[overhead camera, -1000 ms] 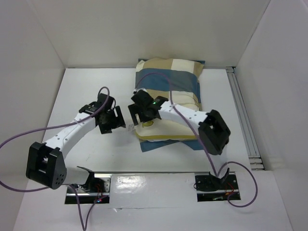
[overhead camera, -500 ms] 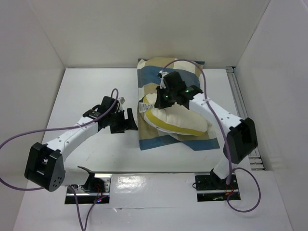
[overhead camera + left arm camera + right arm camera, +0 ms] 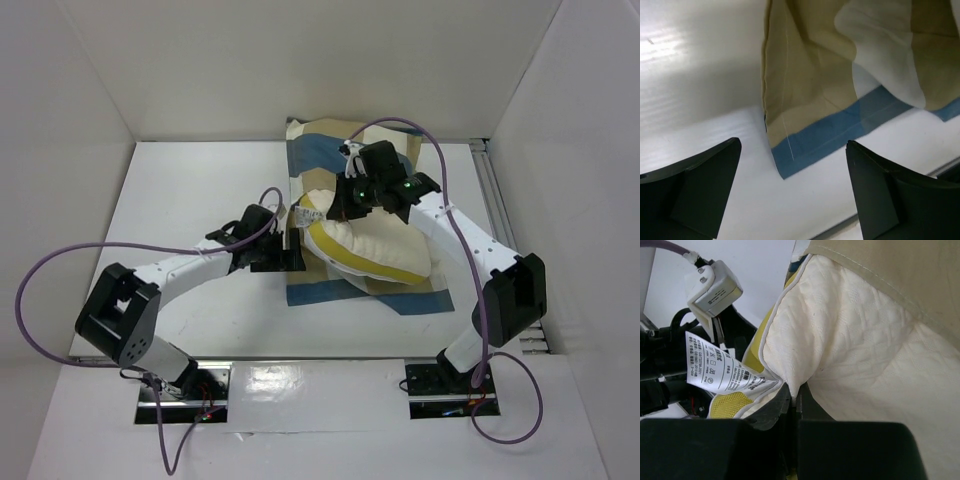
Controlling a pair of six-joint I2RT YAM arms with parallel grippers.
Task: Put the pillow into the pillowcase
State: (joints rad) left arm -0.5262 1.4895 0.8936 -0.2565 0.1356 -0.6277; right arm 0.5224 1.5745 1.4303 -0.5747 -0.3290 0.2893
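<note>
Clamping the pillow's corner: R fingers (image 3: pixel 792 402) are pinched tight on the seam right by the white care label (image 3: pixel 725 367). R wrist cam shows quilted cream bulging out beside the pinch. L fingers (image 3: pixel 292 252) are spread wide w/ nothing held. In the L wrist cam the blue-hemmed corner of the pillowcase (image 3: pixel 805 90) sits in the gap betw. them, no contact that I can see.

Pillow (image 3: pixel 375 250): centre-right of overhead frame, resting on top of the pillowcase. Its left end is raised by the R fingers so the yellow band shows along the edge; right end is down on the cloth. Pillowcase lies on the desk (image 3: pixel 180 190), checked blocks showing above and below the pillow in frame. Tan cloth edge at upper right of R wrist cam lies against the pillow; over it or just beside, can't tell.

Progress, my read: early. Pillow looks wholly outside the case, nil inserted. Case mouth not held open; which edge is the mouth, can't tell. Left to do: L fingers close on one layer at the opening and lift, then R feeds the held corner in and works the rest through. Limp cloth + plump pillow, so expect snagging at the mouth.
</note>
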